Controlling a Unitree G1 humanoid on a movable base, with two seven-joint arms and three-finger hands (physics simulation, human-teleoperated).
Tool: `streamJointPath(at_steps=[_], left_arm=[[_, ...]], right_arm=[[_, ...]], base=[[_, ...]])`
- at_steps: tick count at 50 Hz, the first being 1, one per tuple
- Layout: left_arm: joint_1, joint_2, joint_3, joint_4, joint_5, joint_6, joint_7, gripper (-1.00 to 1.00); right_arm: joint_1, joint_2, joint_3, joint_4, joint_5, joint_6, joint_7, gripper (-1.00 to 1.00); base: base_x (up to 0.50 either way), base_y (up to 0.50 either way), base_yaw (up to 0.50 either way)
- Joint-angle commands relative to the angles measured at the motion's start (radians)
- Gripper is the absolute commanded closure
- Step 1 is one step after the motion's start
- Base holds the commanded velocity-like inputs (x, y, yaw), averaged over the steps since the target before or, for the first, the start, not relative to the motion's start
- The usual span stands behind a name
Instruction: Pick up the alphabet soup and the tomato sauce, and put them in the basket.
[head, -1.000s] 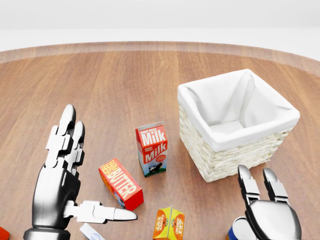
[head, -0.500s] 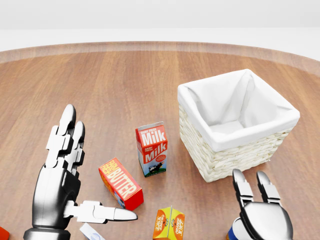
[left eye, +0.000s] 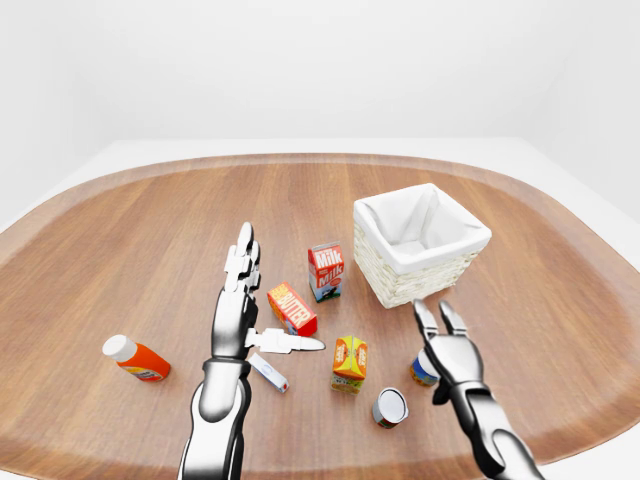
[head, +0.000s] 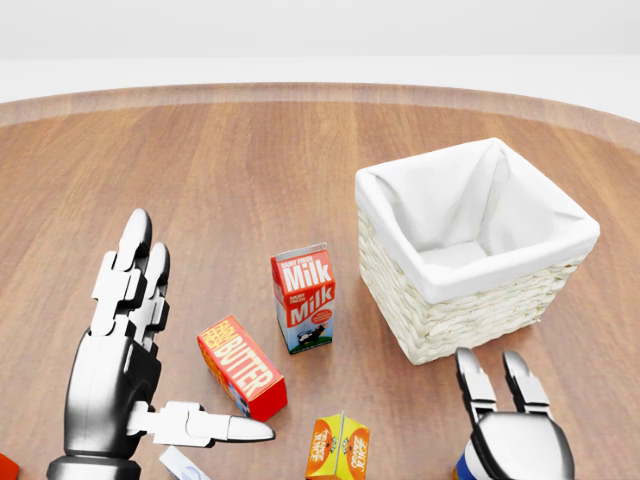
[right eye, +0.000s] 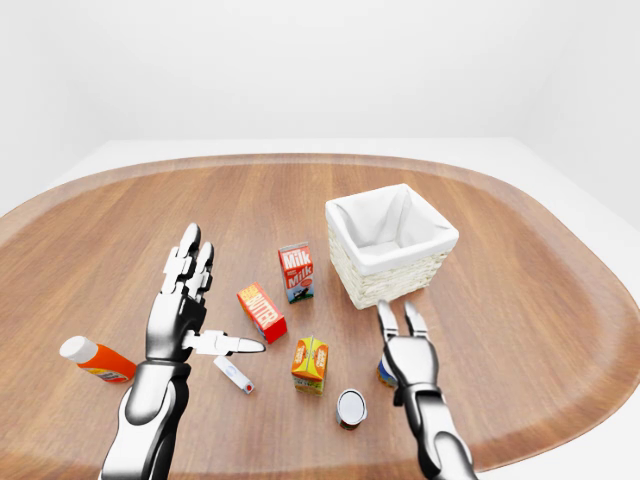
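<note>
Right hand (left eye: 447, 352), fingers open, hovers beside a can (left eye: 421, 371) below the basket (left eye: 420, 246).

The basket (left eye: 420, 245) is a square box of pale woven wicker lined with white cloth that folds over its rim. It stands upright with its mouth open, and only the lining shows inside.

Below the basket in the left-eye view, a can (left eye: 422, 371) with a blue and orange label stands upright, mostly hidden behind the right hand (left eye: 447, 345); its label cannot be read. The hand's spread fingers (left eye: 424, 318) rise above it toward the basket.

A second can (left eye: 391, 407) stands upright, lower still and slightly left of the basket, showing its round silvery end. Which can is the soup and which the sauce cannot be told.
</note>
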Motion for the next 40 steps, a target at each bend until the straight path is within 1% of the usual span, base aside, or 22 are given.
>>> streamJointPath(at_steps=[1,5,11,22,29,34,36,40], left_arm=[[0.002,0.006,0.000,0.012,0.014,-0.005,-0.002,-1.00],[0.002,0.005,-0.001,0.007,0.015,0.000,-0.002,-1.00],[0.005,0.006,0.000,0.011,0.014,-0.007,-0.003,-1.00],[0.004,0.005,-0.001,0.005,0.015,0.000,-0.002,-1.00],[0.005,0.006,0.000,0.012,0.014,-0.008,-0.003,-1.00],[0.005,0.006,0.000,0.010,0.013,-0.005,-0.003,-1.00],[0.004,0.006,0.000,0.005,0.014,0.000,-0.003,-1.00],[0.004,0.006,0.000,0.008,0.014,-0.003,-0.004,-1.00]], right_arm=[[-0.014,-0.001,0.014,0.044,-0.004,0.000,-0.030,-1.00],[-0.012,-0.002,0.015,0.038,-0.002,0.000,-0.027,-1.00],[-0.020,-0.003,0.021,0.070,-0.006,0.000,-0.046,-1.00],[-0.026,-0.003,0.029,0.094,-0.005,0.000,-0.055,-1.00],[-0.038,-0.006,0.037,0.129,-0.005,0.000,-0.073,-1.00],[-0.053,-0.008,0.040,0.161,-0.005,0.000,-0.088,-1.00],[-0.058,-0.008,0.043,0.174,-0.004,0.000,-0.093,-1.00],[-0.069,-0.011,0.046,0.196,-0.003,0.000,-0.100,-1.00]], base=[[0.00,0.00,0.00],[0.00,0.00,0.00],[0.00,0.00,0.00],[0.00,0.00,0.00],[0.00,0.00,0.00],[0.00,0.00,0.00],[0.00,0.00,0.00],[0.00,0.00,0.00]])
